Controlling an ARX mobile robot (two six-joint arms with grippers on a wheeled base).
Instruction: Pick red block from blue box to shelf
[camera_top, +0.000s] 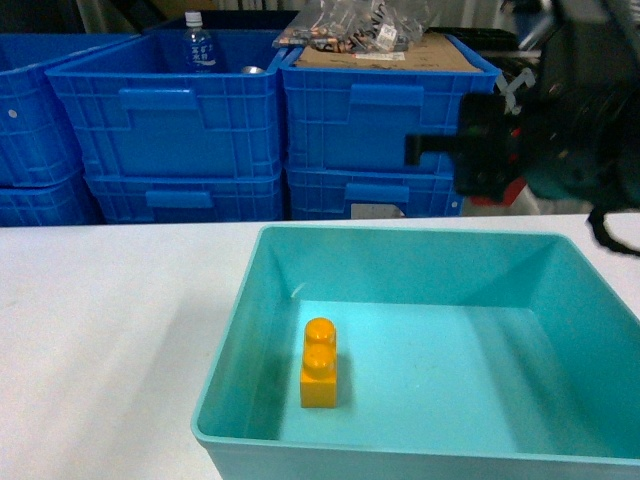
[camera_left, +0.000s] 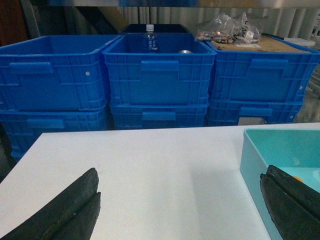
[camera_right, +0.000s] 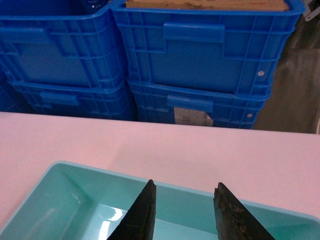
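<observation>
Blue box (camera_top: 420, 262): one light turquoise tub on the white tabletop (camera_top: 110, 330), its near rim at the bottom edge of the head view.
Red block: visible in the head view, held by the right end effector; its long axis and heading cannot be told.
Yellow brick (camera_top: 319, 363): one, two studs on top, lying on the tub floor toward the left wall; its long axis runs from near to far in the head view.
Blue crates (camera_left: 159, 70): six in the left wrist view, stacked two high in three columns behind the tabletop.
Bottle (camera_left: 149, 38): one, standing upright in the top middle crate.
Cardboard sheet (camera_top: 385, 53): one, lying over the top right crate, with a clear plastic bag (camera_top: 355, 25) on it.
Right end effector (camera_right: 184, 212): two dark fingers parted by a moderate gap, the red block held between them, poised over the far wall of the tub.
Left end effector (camera_left: 185, 202): two dark fingers spread wide, holding nothing, above the bare tabletop just left of the tub.
Shelf: cannot be made out.
</observation>
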